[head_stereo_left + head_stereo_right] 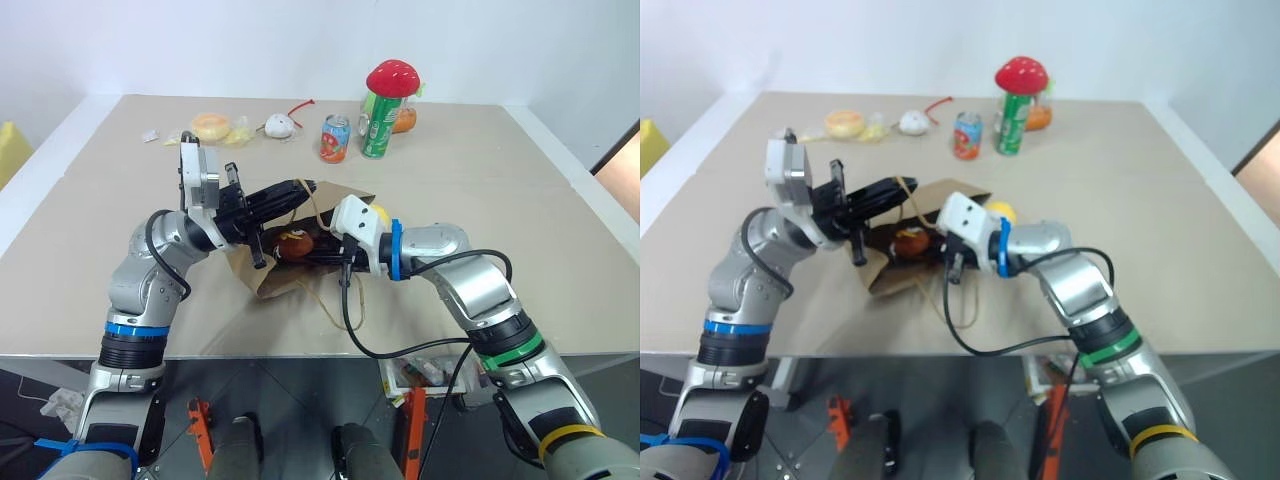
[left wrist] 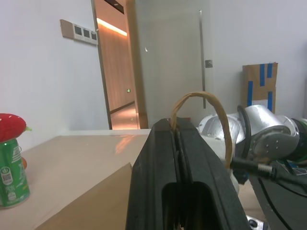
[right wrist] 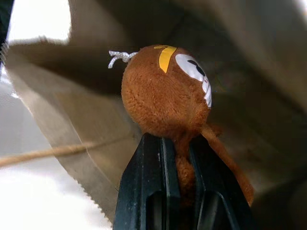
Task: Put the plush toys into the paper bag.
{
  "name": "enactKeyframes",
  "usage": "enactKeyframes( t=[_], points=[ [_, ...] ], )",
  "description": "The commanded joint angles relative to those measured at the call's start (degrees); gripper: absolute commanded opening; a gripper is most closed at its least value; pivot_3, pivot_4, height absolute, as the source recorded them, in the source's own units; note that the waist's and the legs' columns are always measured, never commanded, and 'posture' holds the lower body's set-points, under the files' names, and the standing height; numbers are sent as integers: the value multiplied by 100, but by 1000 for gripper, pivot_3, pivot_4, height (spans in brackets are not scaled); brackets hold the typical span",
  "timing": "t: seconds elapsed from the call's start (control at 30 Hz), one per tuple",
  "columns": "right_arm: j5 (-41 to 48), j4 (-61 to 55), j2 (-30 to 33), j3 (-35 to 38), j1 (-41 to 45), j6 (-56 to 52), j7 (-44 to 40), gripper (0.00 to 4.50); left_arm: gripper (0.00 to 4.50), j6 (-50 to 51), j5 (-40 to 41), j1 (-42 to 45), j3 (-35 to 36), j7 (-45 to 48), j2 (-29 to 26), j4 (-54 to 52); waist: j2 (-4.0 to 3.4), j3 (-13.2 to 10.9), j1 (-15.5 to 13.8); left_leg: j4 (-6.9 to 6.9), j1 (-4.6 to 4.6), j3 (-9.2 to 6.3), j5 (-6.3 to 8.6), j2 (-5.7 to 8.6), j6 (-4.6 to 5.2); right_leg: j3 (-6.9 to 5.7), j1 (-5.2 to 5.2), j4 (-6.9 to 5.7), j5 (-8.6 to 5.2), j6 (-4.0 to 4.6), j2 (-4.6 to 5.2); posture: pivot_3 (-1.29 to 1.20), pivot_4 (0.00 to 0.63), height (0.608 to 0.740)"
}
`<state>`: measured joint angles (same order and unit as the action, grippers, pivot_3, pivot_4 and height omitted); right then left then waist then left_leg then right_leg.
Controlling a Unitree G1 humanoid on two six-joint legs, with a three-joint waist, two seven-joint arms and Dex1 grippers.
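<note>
At frame centre, the left pincer [image 1: 300,188] reached rightward, pinching one cord handle [image 2: 204,103] of the brown paper bag [image 1: 268,275]. The right pincer [image 3: 176,158] clamped one brown plush toy [image 3: 165,96] inside it.

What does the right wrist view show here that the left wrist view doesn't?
Right wrist view: the right gripper is shut on the brown plush animal with a yellow beak-like patch, inside the plain brown kraft paper bag.

Left wrist view: the left gripper is shut on the bag's twisted paper-cord handle, with the green drink can, red mushroom toy and the silver right arm beyond.

Both share the paper bag.
</note>
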<state>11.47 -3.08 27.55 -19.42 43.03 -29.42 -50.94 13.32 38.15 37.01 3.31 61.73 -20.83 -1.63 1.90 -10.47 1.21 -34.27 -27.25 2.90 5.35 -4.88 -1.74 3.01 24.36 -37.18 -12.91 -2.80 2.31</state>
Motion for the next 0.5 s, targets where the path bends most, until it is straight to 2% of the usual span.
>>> enactKeyframes(
  t=[0.03,0.1,0.17,0.5],
  points=[
    [-41,6,-8,258,99,51,79,1057,0,-93,25,112,103,-8,-35,-182,0,0,0,0,0,0,0,0,0,1,0,0,0,0,0,0,150,740],
    [54,-121,93,386,91,-58,6,1636,0,-91,25,113,102,-6,-40,-181,0,0,0,0,0,0,0,0,0,0,0,0,0,0,0,0,150,740],
    [228,-290,232,544,64,-187,-154,2518,0,-96,20,127,101,4,-41,-153,0,0,-2,0,0,0,0,0,0,0,0,0,0,0,0,0,150,740],
    [1872,-1487,927,1998,-390,-1203,-639,2518,0,-140,4,211,78,85,-26,-8,0,0,-1,4,0,-1,1,0,-1,0,0,0,-3,-1,1,0,150,740]
  ],
)
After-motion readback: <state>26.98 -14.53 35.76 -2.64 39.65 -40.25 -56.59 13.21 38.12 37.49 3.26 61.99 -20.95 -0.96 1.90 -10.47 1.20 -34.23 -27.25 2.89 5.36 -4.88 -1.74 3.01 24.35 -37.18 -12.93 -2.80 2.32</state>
